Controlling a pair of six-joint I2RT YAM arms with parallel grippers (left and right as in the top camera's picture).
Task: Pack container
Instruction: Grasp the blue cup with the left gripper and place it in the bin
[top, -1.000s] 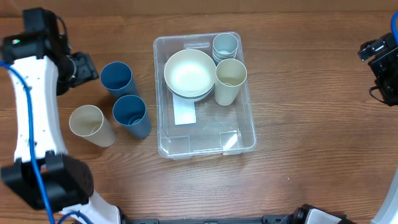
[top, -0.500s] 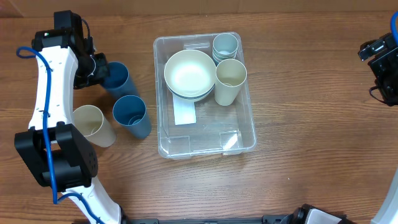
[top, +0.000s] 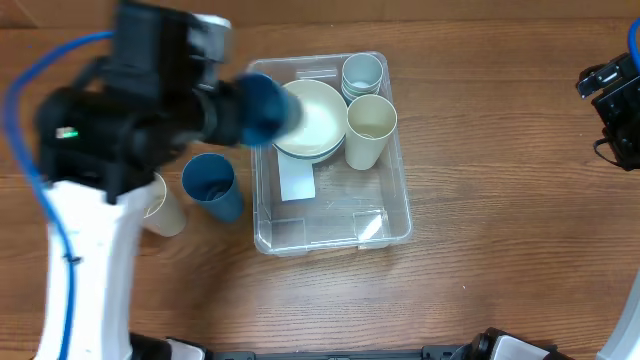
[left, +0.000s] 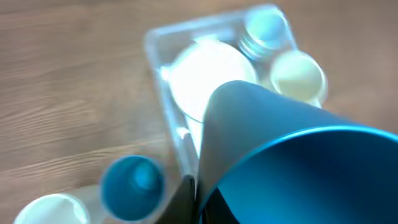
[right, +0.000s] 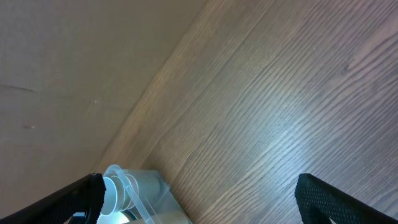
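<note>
The container (top: 335, 228), a clear rectangular bin, sits mid-table with stacked pale bowls (top: 312, 122), a cream cup (top: 370, 128) and nested grey-blue cups (top: 362, 72) in it. My left gripper (left: 198, 199) is shut on the rim of a blue cup (left: 298, 162), one finger inside and one outside. In the overhead view that blue cup (top: 264, 108) hangs tilted above the container's left wall, blurred by motion. My right gripper (right: 211, 208) stands open at the far right of the table, away from the container, with nothing between its fingers.
A second blue cup (top: 210, 186) and a cream cup (top: 168, 212) stand on the wood left of the container, partly under my left arm. The near third of the container's floor holds only a white label (top: 296, 182).
My left gripper shut on the blue cup's rim, lifted it off the table and swung it right, over the container's left wall. The right arm has not moved.
</note>
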